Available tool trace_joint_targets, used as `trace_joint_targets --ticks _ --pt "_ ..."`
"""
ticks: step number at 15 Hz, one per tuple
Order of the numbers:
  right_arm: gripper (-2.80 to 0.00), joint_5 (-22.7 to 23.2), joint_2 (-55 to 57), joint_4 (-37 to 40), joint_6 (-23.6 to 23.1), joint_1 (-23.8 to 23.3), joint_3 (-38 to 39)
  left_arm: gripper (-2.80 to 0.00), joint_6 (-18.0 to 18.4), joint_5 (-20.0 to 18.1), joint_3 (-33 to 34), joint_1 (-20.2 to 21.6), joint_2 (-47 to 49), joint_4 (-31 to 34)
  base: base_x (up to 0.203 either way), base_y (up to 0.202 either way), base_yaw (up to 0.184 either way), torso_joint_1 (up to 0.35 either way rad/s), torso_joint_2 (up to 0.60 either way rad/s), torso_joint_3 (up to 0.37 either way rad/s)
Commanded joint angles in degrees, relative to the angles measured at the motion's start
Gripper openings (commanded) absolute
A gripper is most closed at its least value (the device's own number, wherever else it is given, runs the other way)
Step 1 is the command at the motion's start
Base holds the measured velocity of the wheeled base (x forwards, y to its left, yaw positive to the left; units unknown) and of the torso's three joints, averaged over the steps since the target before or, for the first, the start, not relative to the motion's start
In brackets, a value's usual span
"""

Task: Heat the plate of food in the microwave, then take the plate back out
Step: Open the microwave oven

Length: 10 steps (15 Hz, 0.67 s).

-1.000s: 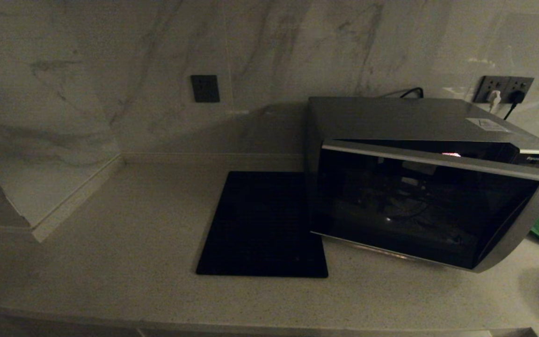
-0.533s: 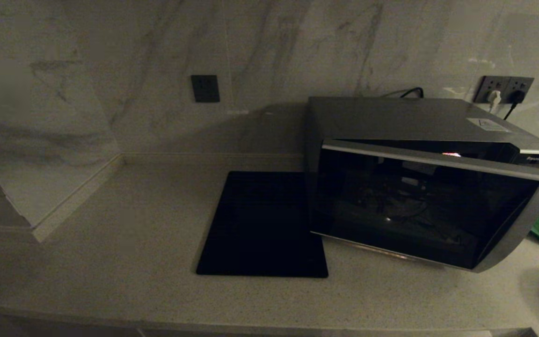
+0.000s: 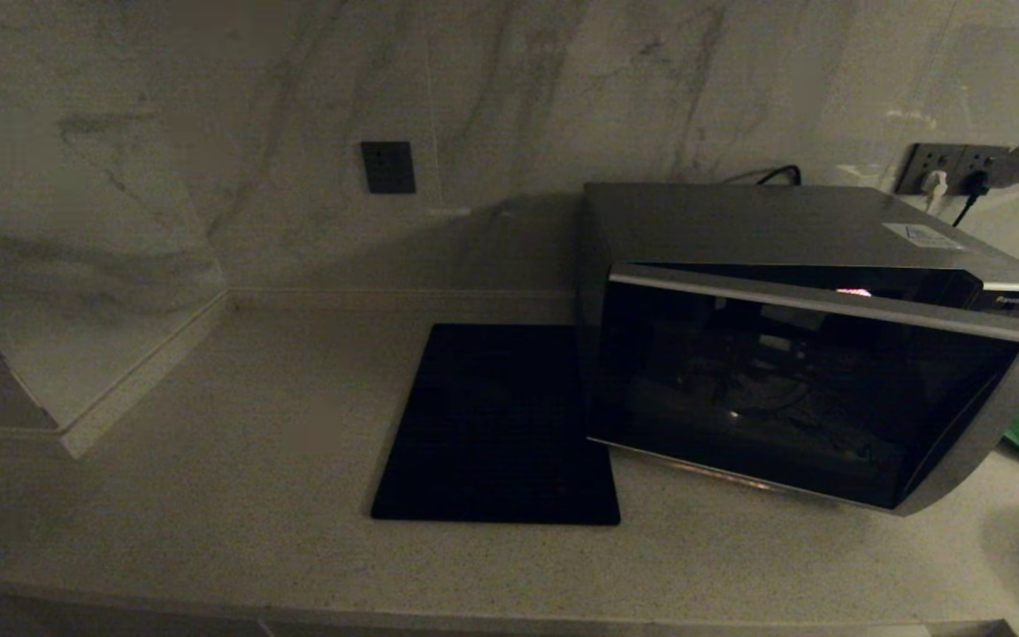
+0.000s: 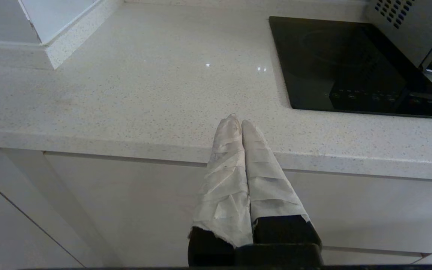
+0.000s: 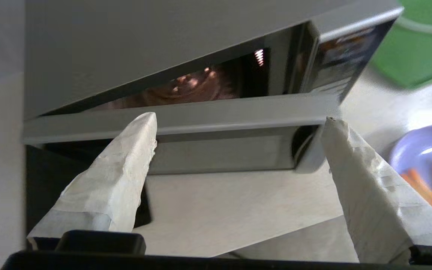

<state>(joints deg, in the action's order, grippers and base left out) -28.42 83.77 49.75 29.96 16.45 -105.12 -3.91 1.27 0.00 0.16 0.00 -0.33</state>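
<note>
Presently my right gripper (image 5: 238, 123), fingers spread and empty, is facing the silver-grey boxy microwave's (image 3: 792, 354) ajar dark glass door.

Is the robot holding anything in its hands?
No. The right hand is open and empty near the microwave; the left hand is shut on nothing.

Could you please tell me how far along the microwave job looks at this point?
Early on. Done: the microwave door stands ajar. In hand: the right hand, fingers wide open and empty, faces that door's edge. Left: the plate of food sits on the countertop beside the microwave, so loading, heating and retrieval remain. The left hand is parked, shut, at the counter edge.
</note>
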Motion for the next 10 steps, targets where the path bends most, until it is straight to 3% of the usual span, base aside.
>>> trace_joint_targets --ticks 1,7,10 --pt "-2.80 0.41 1.17 0.26 1.52 -1.75 0.09 -2.80 -0.05 0.01 0.00 -0.05 0.04 -0.04 0.000 0.000 0.000 0.000 0.00 0.000" --pt "-2.80 4.92 5.18 -0.06 1.88 -8.72 0.10 -2.80 -0.05 -0.03 0.00 -0.04 0.04 -0.05 0.000 0.000 0.000 0.000 0.00 0.000" --pt "-2.80 4.88 8.65 -0.22 2.80 -11.96 -1.12 -2.80 -0.05 -0.02 0.00 -0.05 0.06 -0.02 0.000 0.000 0.000 0.000 0.00 0.000"
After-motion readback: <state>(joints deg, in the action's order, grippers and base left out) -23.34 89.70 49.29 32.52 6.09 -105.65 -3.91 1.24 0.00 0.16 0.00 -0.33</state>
